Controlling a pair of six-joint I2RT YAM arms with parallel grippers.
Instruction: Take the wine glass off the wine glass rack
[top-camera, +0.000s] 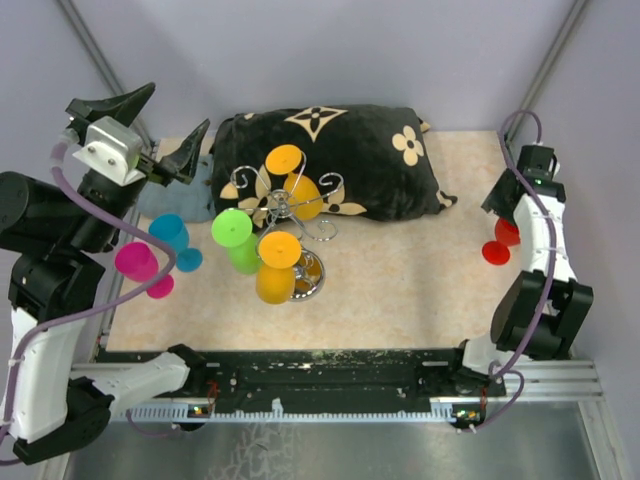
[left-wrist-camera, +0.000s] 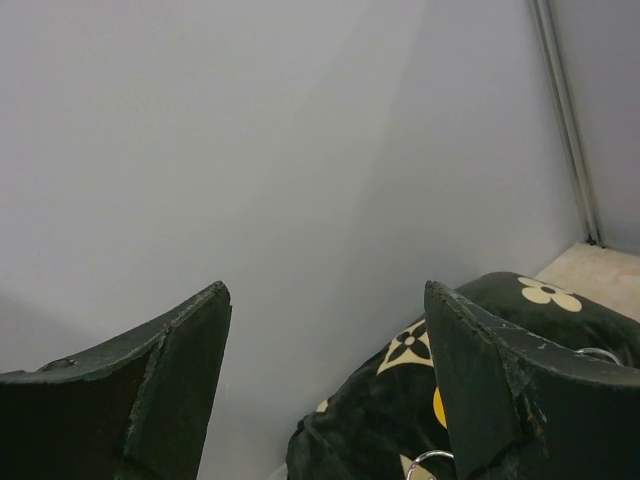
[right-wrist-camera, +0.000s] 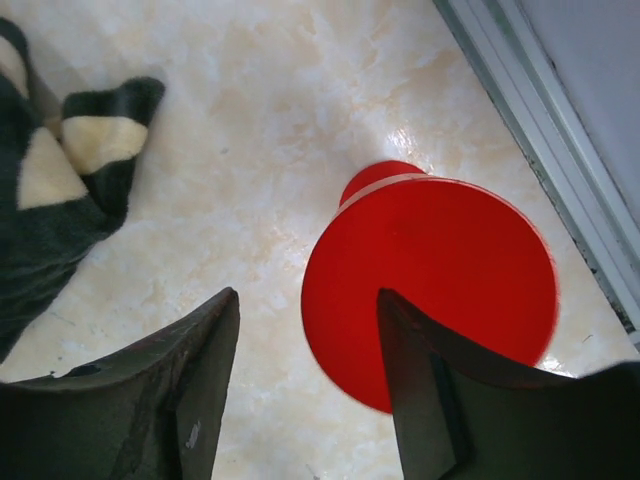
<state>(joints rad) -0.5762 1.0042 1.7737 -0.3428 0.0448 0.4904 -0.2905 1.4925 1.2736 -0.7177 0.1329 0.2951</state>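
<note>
The wine glass rack, silver wire on a shiny round base, stands mid-table in front of a pillow. Hanging on it are two orange wine glasses and a green one. A red wine glass rests on the table at the right, off the rack. My right gripper hovers over it, open. In the right wrist view the red glass's round open bowl faces the camera, partly behind the right finger of the right gripper. My left gripper is raised at the far left, open and empty.
A black pillow with cream flowers lies behind the rack. A pink glass and a blue glass sit at the table's left edge under my left arm. Grey walls enclose the table; a metal rail runs along its right edge.
</note>
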